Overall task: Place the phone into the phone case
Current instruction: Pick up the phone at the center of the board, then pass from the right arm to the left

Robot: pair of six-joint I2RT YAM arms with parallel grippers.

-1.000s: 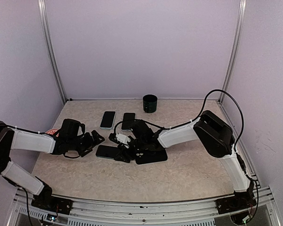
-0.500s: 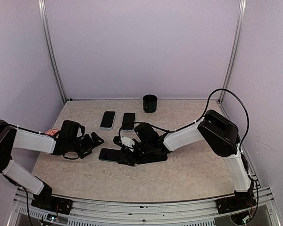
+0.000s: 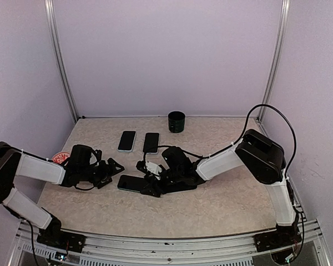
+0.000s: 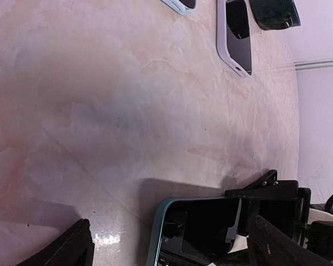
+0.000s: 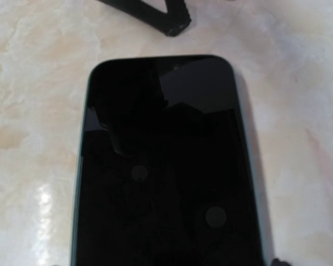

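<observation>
- Location: the phone [image 3: 130,183] lies flat and screen up on the table [image 3: 222,206], between the two grippers. The black phone case [image 3: 186,186] sits just beside it, under the right arm, and is mostly hidden.
- Risk, slip: the phone is contacted only on its thin long edges near one end. A lift or tilt could let the glossy body pivot or slide out of the pads.
- Risk, misalignment: the right wrist covers the case. A phone corner may land on the case rim and ride over it instead of seating.
- Risk, case shift: nothing braces the case. Pressing the phone in would probably push the case across the smooth table.
- Risk, collision: the left fingers are close to the phone's free end, so an inward move could knock it askew.
- Right gripper [image 3: 145,179]: the jaws are partly spread across the phone's width with the fingers against its edges. This is judged to be a grip.
- Left gripper [image 3: 112,173]: the fingers are spread wide and hold nothing. It is low over the table, just beside the phone, with no contact evident.
</observation>
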